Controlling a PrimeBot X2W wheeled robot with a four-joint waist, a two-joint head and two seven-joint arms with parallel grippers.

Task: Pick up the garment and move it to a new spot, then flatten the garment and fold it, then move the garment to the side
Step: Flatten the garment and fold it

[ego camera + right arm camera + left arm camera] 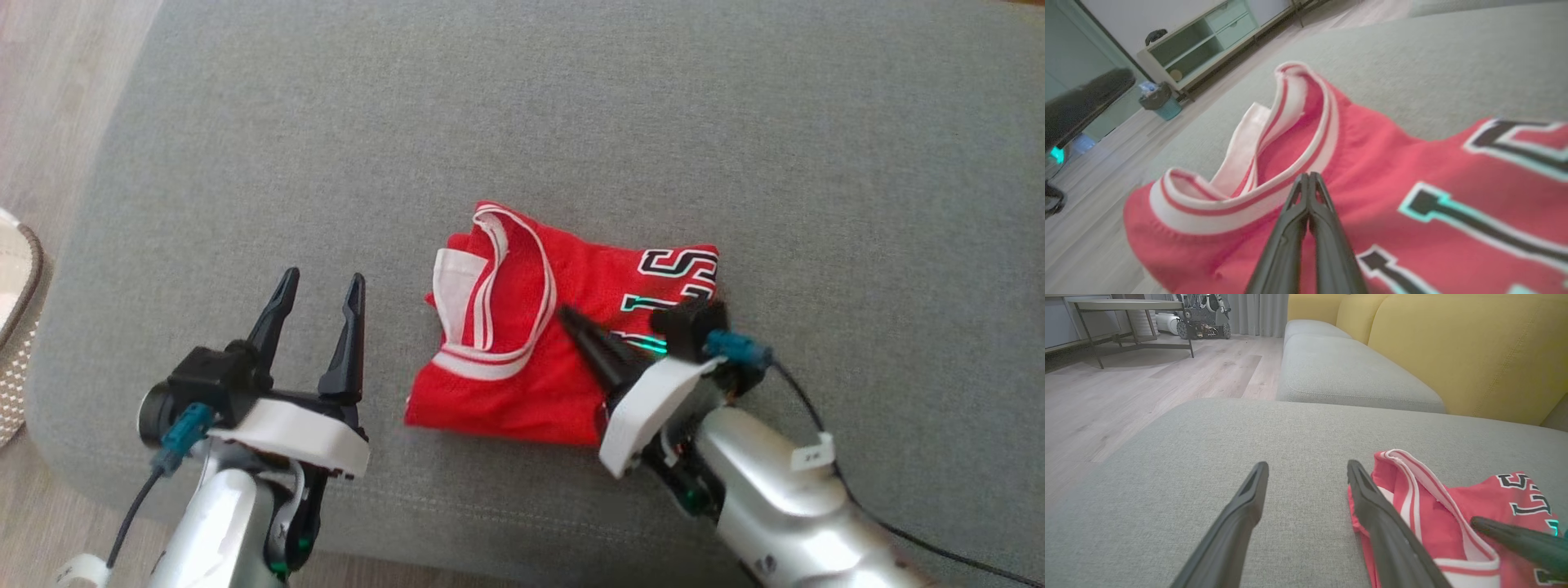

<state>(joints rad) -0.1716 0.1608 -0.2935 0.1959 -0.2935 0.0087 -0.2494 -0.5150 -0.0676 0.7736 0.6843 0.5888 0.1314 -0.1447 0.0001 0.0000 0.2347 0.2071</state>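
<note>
The garment (506, 400) is a red jersey with white trim and black lettering, lying folded on the grey sofa cushion (571, 122). My left gripper (322, 278) stands open just left of it, with nothing between its fingers. In the left wrist view, the gripper (1307, 465) has its right finger beside the garment's (1453, 506) edge. My right gripper (563, 310) is shut and reaches in from the lower right, tips over the red cloth close to the white neckline. In the right wrist view the shut fingers (1308, 175) lie over the garment (1392, 163) with no cloth visibly pinched.
A woven basket (16, 327) stands on the wooden floor off the cushion's left edge. The cushion's front edge runs just below both wrists. Yellow backrests (1453, 355) and another grey cushion (1339, 371) lie beyond. A table (1126, 306) stands far off.
</note>
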